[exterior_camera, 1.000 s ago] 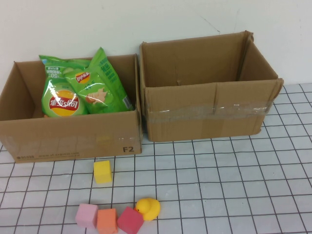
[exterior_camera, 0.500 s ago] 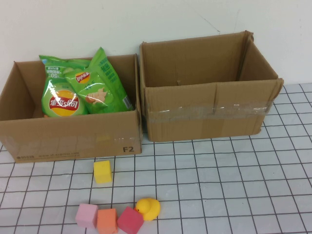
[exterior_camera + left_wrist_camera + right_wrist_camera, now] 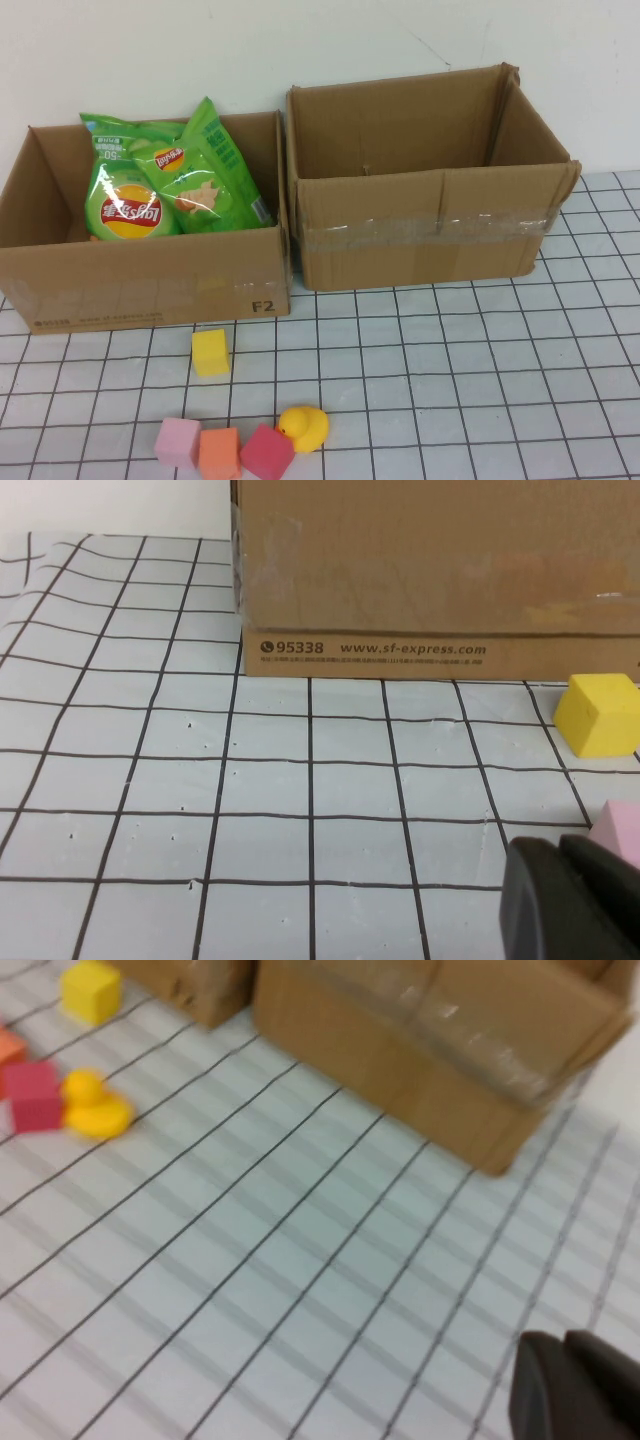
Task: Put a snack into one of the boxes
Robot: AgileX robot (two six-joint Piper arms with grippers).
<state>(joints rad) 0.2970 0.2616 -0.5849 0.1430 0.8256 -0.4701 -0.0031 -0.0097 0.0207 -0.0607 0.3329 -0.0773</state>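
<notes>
2 crinkly chip bags [image 3: 170, 180], cardboard box [image 3: 150, 285], claws [image 3: 570, 900] [image 3: 575, 1390] closed

The left box's [image 3: 150, 275] front wall hides the lower ends of the chip bags [image 3: 170, 180]. The picture's bottom edge is close to the pink block [image 3: 178, 443], orange block [image 3: 219, 455] and red block [image 3: 266, 453]. Neither arm shows in the high view.

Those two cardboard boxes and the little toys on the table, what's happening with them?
Nothing is being handled. Two green snack bags sit in the left box; the right box shows nothing inside. A yellow block, pink, orange and red blocks and a rubber duck lie in front. The left pincer and right pincer hover shut, well above the table, holding nothing.
</notes>
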